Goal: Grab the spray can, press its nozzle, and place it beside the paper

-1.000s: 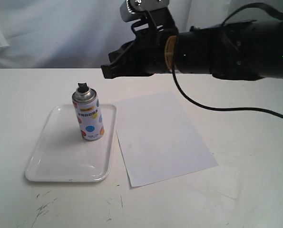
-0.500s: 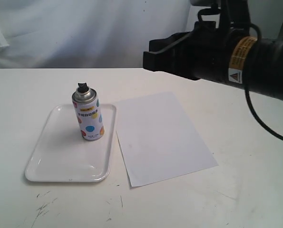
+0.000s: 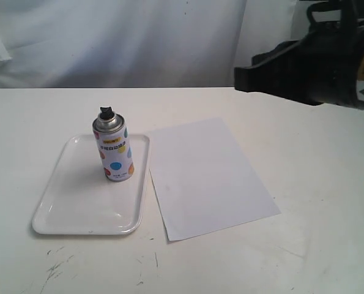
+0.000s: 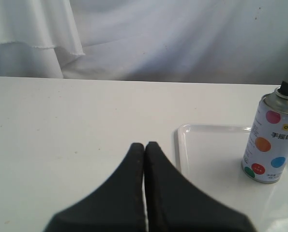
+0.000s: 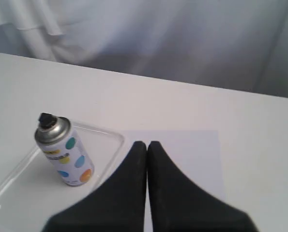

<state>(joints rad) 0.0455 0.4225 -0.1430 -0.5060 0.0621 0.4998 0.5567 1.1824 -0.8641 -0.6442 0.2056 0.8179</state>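
A small round white metal spray can (image 3: 113, 150) with coloured dots and a yellow band stands straight up on a shiny white plastic tray (image 3: 65, 202) with a raised rim. Seen from the outside camera, the spray can is in the tray's 1 o'clock part, close to the far right corner. Its little black plastic nozzle (image 3: 106, 113) sits on the silver top, and nothing touches it. A plain flat white sheet of paper (image 3: 206, 176) lies at 3 o'clock from the tray, just beside the rim and turned a bit askew. Both rest on a wide white table (image 3: 316, 214), with a hanging white cloth (image 3: 108, 43) behind it at 12 o'clock. Some thin dark marks (image 3: 56, 263) show on the table at 7 o'clock from the tray. The black right pincer (image 3: 238, 78) hangs in the air at 2 o'clock from the paper, well apart from the spray can. Its own camera shows its two black fingers (image 5: 134, 164) pressed tight together with nothing between them. The black left pincer (image 4: 144, 146) does not show in the outside picture. Its own camera shows its fingers (image 4: 131, 166) closed flat against each other too, holding nothing, above the bare table, with the tray and the spray can a little way off.
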